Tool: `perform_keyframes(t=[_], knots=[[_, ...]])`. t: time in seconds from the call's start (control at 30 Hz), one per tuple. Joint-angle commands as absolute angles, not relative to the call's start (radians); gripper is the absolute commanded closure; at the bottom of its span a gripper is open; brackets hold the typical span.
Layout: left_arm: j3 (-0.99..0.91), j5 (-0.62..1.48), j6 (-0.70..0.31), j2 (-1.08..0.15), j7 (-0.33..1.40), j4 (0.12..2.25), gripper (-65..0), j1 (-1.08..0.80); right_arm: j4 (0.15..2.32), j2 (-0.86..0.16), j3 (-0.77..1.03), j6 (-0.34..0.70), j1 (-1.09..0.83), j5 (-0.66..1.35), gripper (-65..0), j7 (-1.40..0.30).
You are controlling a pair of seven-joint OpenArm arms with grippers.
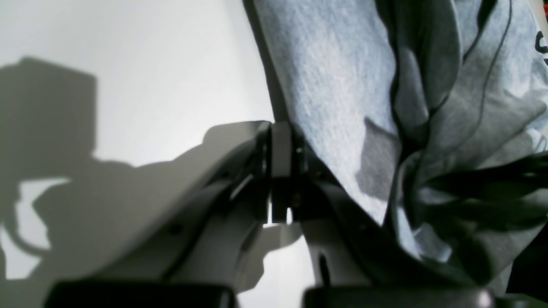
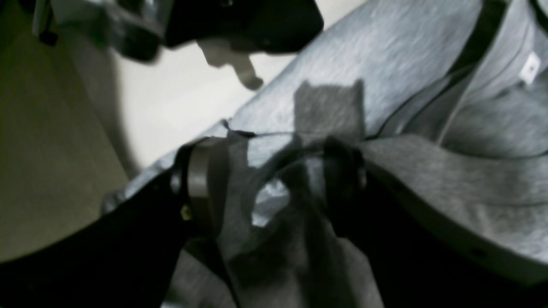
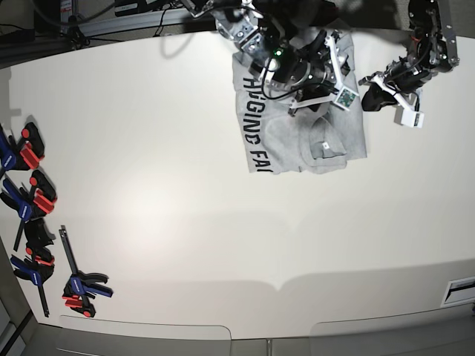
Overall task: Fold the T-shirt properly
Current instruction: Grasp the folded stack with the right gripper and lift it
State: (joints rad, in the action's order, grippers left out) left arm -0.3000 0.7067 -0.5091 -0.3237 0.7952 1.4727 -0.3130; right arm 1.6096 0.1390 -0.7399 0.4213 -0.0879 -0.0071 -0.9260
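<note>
The right fingers [image 2: 274, 171] stand wide apart over bunched grey cloth of the T-shirt [image 3: 297, 133], one finger on each side of a raised fold; whether they pinch it cannot be told. The left fingers [image 1: 280, 171] are pressed together with nothing between them, just beside the shirt's edge and above the bare white surface [image 3: 185, 222], where their shadow falls. The T-shirt lies partly folded at the far side of the surface, under the right arm, with black block lettering along one side and a white label at the neck. Several red, blue and black clamps [image 3: 33, 222] lie well apart from it along the surface's edge.
</note>
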Motion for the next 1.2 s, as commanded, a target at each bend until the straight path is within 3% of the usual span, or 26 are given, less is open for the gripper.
perform_keyframes(t=[0.0, 0.07, 0.2, 0.83, 1.17], knots=[[-0.300, 0.682, -0.502, -0.333, 0.814, 1.477, -0.1, -0.318, 1.611, 0.155, -0.742, 0.420, -0.075, -0.001, -30.9, -0.910], [-0.300, 0.682, -0.502, -0.333, 0.815, 1.477, -0.1, -0.318, 1.592, 0.155, -0.742, 0.420, -0.075, -0.001, -25.1, -0.910], [-0.300, 0.682, -0.502, -0.333, 0.814, 1.477, -0.1, -0.318, 1.591, 0.155, -0.742, 0.420, -0.074, -0.001, 0.0, -0.908], [-0.300, 0.682, -0.502, -0.333, 0.814, 1.477, -0.1, -0.318, 1.710, 0.121, -0.875, 0.382, -0.076, -0.020, 0.0, -0.973], [-0.300, 0.682, -0.502, -0.333, 0.814, 1.477, -0.1, -0.318, 1.710, 0.108, -0.989, 0.468, -0.067, 0.030, 0.0, -0.972]])
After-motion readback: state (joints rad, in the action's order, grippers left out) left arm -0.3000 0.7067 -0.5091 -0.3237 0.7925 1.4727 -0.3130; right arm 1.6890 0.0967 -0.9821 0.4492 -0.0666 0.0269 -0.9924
